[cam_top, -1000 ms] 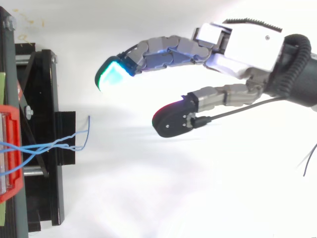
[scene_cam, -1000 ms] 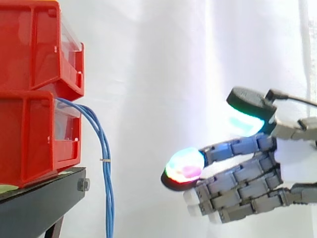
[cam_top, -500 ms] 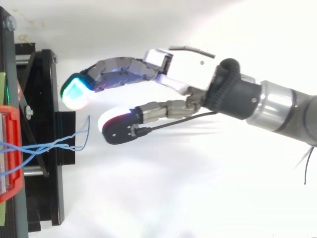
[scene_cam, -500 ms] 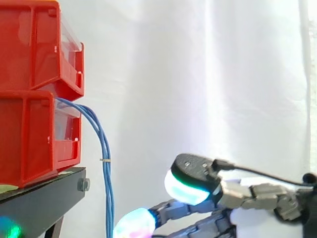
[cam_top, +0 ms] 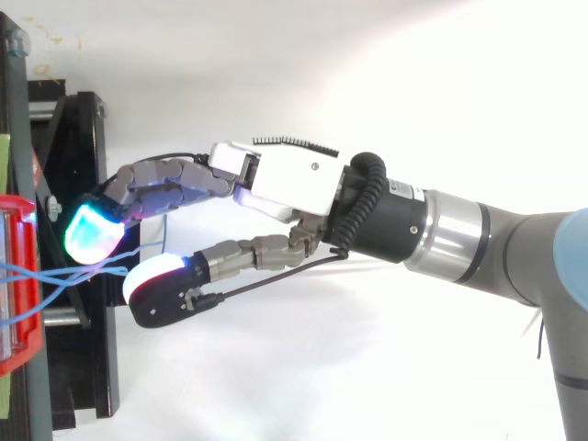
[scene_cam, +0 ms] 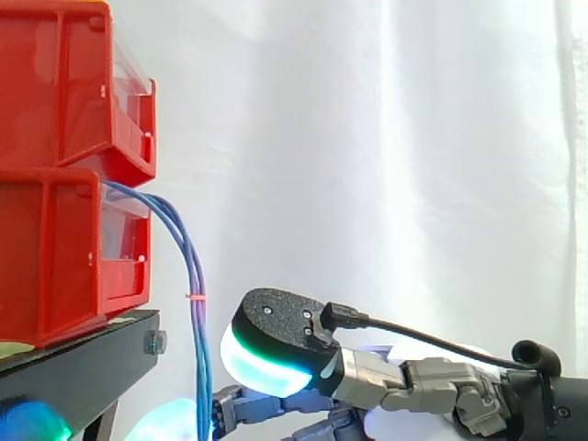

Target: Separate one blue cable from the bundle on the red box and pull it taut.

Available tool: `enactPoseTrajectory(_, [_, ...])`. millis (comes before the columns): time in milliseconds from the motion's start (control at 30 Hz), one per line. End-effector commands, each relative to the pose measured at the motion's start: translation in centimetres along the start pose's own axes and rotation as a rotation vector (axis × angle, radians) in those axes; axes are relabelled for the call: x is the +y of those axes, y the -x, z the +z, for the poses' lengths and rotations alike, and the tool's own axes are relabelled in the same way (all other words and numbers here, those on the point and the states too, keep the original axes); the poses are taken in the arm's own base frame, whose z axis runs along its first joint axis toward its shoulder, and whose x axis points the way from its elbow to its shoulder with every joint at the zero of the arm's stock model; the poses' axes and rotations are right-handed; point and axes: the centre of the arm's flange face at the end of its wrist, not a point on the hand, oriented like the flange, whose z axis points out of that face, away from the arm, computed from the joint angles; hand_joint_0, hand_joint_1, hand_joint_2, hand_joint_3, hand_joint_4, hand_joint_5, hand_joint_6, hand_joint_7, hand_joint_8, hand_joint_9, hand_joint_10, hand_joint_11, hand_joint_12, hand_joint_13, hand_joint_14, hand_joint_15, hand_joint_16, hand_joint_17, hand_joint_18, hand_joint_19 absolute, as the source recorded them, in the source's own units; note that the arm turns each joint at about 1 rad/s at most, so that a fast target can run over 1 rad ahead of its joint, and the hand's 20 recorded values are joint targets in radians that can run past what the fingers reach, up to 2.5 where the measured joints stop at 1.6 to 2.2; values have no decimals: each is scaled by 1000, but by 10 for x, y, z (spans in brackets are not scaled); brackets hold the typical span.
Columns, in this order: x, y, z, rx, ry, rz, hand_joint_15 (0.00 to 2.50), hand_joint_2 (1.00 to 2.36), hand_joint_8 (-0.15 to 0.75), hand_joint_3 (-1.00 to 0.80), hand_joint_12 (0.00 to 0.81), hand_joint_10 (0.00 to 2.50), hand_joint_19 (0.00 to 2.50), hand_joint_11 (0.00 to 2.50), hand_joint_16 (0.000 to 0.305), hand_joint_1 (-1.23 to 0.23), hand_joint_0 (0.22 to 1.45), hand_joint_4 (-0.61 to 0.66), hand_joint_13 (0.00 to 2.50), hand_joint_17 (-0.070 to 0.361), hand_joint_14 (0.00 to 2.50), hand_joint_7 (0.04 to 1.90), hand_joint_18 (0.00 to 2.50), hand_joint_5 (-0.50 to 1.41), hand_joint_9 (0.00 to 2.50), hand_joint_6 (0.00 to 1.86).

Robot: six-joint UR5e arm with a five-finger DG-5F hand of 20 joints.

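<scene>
At the left of the side view we see an upper red bin (scene_cam: 64, 83) sitting on a lower red bin (scene_cam: 55, 248), both on a black stand (scene_cam: 83, 367) before a white curtain (scene_cam: 413, 138). From the front of the lower bin a bundle of blue cables (scene_cam: 196, 344) arches out and hangs straight down past the stand's edge, bound by a small tie (scene_cam: 195, 297) partway down. We find the hand (scene_cam: 413, 386) low at the right, its thumb (scene_cam: 271, 349) just right of the hanging bundle. Lower down, the fingers cross the cables, and one glowing fingertip (scene_cam: 170, 423) shows on their far side, under the stand. From above, the hand reaches toward the bin with fingers curved inward and the thumb held apart from them, so we read it as partly closed. Loose blue strands (cam_top: 41, 276) fan out from the bin and run into the gap between the cyan-green fingertip and the thumb pad; we cannot tell whether any strand touches either pad
</scene>
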Motion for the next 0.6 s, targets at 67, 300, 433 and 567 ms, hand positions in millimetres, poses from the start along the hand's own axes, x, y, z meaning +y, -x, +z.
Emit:
enactPoseTrajectory(67, [3, -9, -1, 9, 6, 14, 149, 1001, 308, -494, 376, 5, 155, 259, 50, -603, 491, 341, 429, 112, 4, 952, 332, -118, 631, 503])
enactPoseTrajectory(300, [7, -18, -4, 26, 7, 17, 168, 1000, 312, -493, 378, 6, 189, 280, 50, -601, 494, 338, 456, 112, 5, 1010, 374, -102, 656, 503])
enactPoseTrajectory(433, [10, -20, -5, 33, 4, 24, 183, 1000, 316, -492, 381, 7, 213, 293, 49, -599, 500, 312, 487, 110, 5, 1079, 412, -89, 683, 503])
enactPoseTrajectory(567, [27, -14, -11, 47, -41, 9, 201, 1001, 315, -483, 380, 7, 244, 311, 48, -605, 510, 285, 519, 107, 6, 1148, 445, -79, 696, 502])
